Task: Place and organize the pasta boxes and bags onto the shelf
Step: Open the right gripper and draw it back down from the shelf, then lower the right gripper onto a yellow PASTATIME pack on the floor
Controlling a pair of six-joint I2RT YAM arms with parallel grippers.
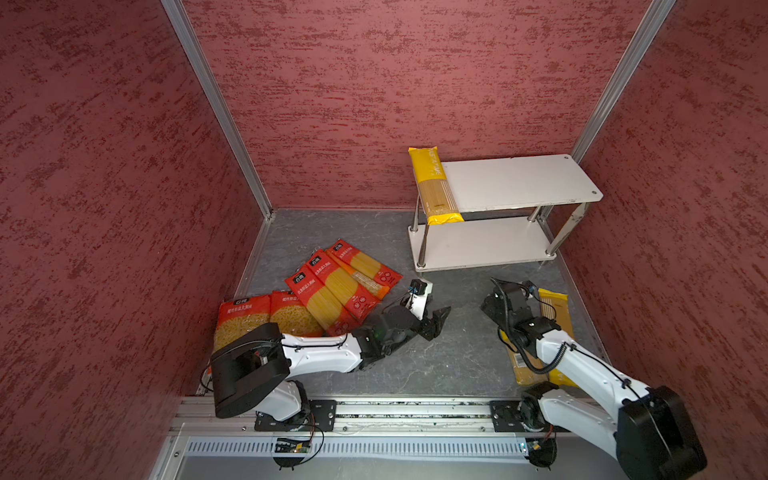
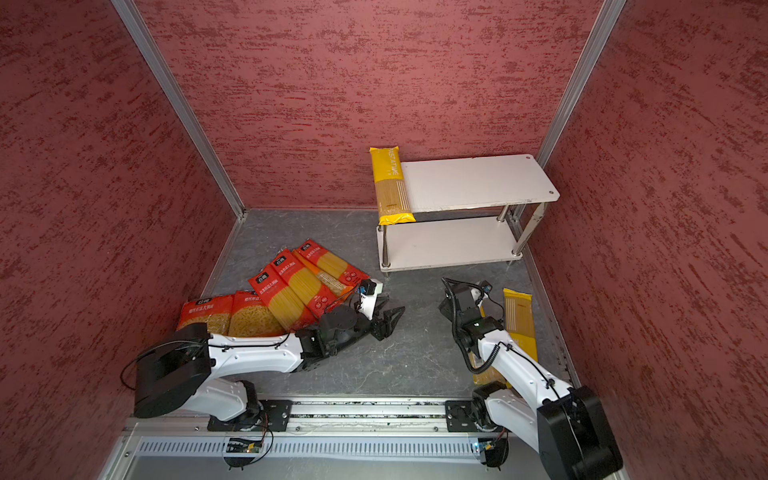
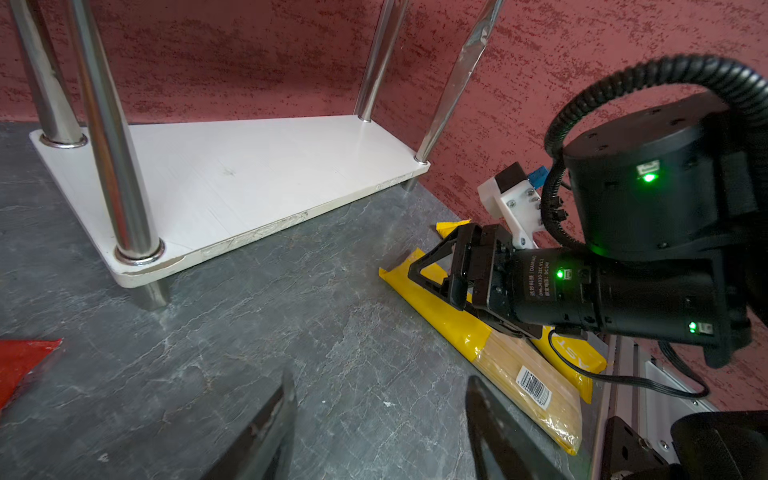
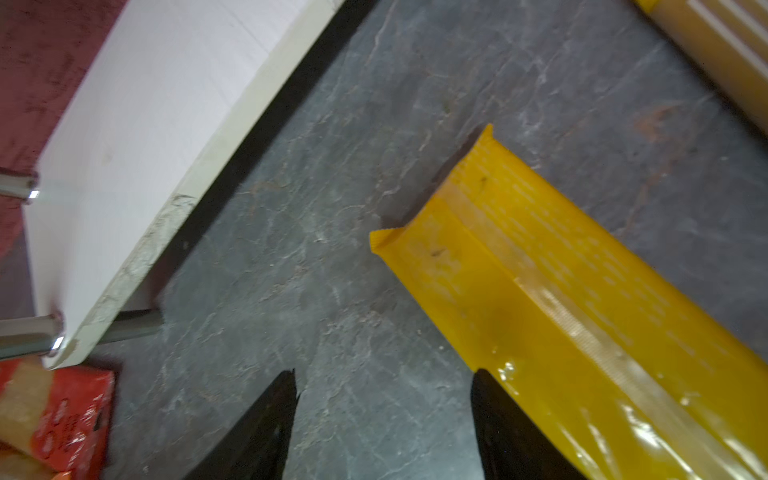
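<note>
Both top views: one shelved yellow pack point(image 1: 434, 183) lies across the left end of the shelf point(image 1: 519, 178) top board. The red packs point(image 2: 291, 286) sit heaped on the floor point(image 1: 415, 365) at left, and the floor yellow packs point(image 1: 555, 307) lie under the right arm.

Left wrist: the left gripper point(image 3: 378, 415) is spread and empty over bare floor.

Right wrist: the right gripper point(image 4: 382, 415) is spread and empty, one finger just beside a yellow pack.

The step looks like a reach for the second yellow pack. The next move calls for straddling it, then closing.

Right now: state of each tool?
Left tool: open, empty.
Right tool: open, holding nothing, next to a yellow spaghetti pack.
</note>
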